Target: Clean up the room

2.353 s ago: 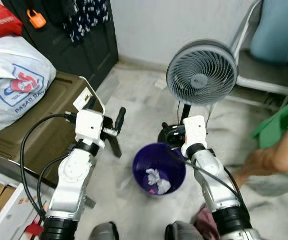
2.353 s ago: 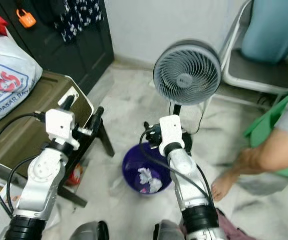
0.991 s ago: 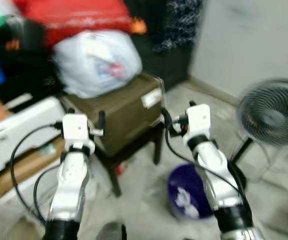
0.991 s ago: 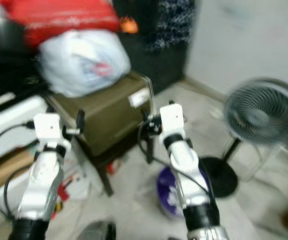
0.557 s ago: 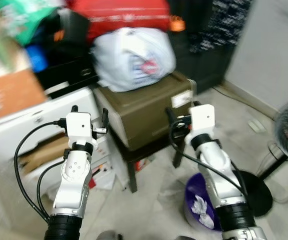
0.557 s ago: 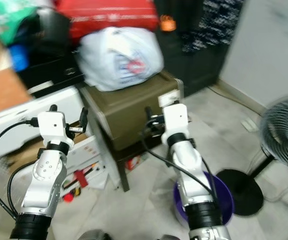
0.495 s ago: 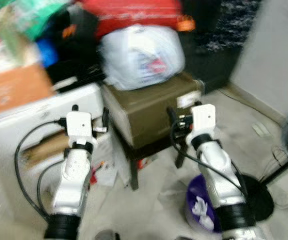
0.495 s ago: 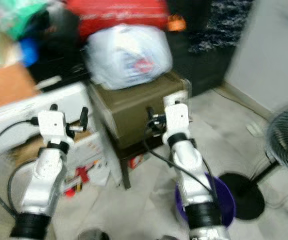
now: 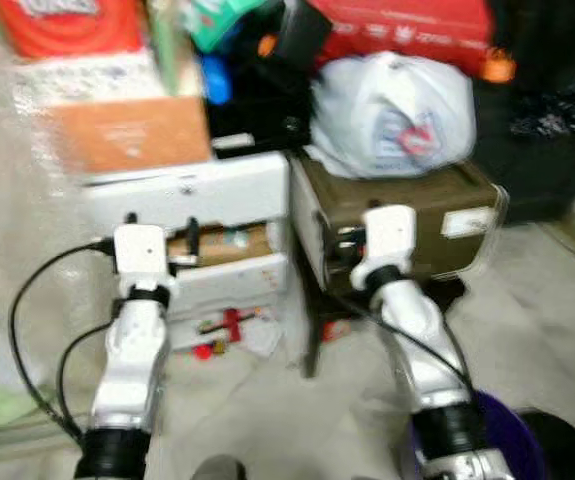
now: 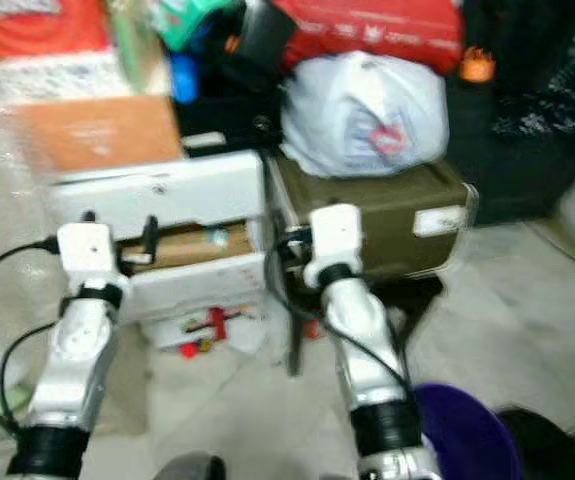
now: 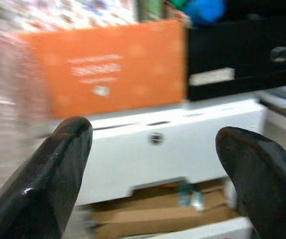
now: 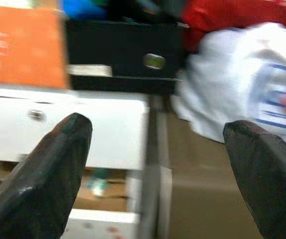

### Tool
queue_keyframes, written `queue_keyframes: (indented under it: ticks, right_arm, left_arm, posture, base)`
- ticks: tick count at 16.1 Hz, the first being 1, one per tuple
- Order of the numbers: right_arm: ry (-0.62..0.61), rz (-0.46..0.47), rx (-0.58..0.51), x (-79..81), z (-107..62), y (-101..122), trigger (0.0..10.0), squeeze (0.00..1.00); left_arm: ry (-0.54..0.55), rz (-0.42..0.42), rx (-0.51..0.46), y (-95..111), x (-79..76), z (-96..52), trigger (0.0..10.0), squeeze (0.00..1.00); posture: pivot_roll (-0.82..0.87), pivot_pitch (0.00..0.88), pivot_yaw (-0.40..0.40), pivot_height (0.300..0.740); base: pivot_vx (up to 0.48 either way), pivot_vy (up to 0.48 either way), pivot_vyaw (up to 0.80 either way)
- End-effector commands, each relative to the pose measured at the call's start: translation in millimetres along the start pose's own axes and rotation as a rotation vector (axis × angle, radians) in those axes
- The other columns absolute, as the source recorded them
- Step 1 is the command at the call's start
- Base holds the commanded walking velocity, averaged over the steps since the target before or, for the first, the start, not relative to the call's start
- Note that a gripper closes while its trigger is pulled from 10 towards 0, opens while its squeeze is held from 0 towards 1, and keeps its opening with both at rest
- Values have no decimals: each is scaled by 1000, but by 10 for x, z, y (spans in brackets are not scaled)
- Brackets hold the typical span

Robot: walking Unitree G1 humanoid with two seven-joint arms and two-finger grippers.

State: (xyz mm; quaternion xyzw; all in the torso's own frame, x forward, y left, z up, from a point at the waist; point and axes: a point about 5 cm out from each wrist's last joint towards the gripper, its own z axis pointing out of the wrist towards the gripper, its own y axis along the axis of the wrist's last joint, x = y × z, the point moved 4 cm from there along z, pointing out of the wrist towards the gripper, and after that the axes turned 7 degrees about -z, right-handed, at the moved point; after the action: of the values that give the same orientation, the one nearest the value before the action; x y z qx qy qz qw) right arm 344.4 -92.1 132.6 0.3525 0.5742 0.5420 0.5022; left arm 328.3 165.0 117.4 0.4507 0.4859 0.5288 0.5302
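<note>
Head views, blurred: both arms are raised before a white drawer unit (image 9: pixel 192 195) and a brown case (image 9: pixel 397 215) bearing a white bag (image 9: pixel 392 110). A purple bin (image 10: pixel 467 435) sits cut off at the lower right; small red litter (image 9: pixel 217 330) lies on the floor under the drawers.

Left wrist view: the left gripper (image 11: pixel 155 164), fingers wide apart, faces the drawer unit below an orange box (image 11: pixel 108 72).

Right wrist view: the right gripper (image 12: pixel 157 164), fingers spread and empty, faces the seam between drawers and case.

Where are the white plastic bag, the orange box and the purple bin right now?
white plastic bag (image 9: pixel 392 112), left eye view, middle of its bulging front.
orange box (image 11: pixel 110 64), left wrist view, centre of its printed face.
purple bin (image 10: pixel 462 435), right eye view, inner wall near its rim.
</note>
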Motion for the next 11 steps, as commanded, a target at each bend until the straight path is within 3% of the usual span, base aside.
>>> queue_keyframes:
  ticks: [1, 11]
  right_arm:
    - [-10, -7, 2, -62, 3, -10, 10000, 0]
    - [-25, 21, 21, -69, 22, -47, 10000, 0]
  left_arm:
    - [-24, -3, -6, 14, -61, 11, 10000, 0]
    - [-130, -55, -8, 27, -205, -50, 10000, 0]
  posture:
    - [-145, 0, 22, 740]
    - [-141, 0, 15, 740]
  base:
    - [0, 0, 800]
    - [26, 0, 0]
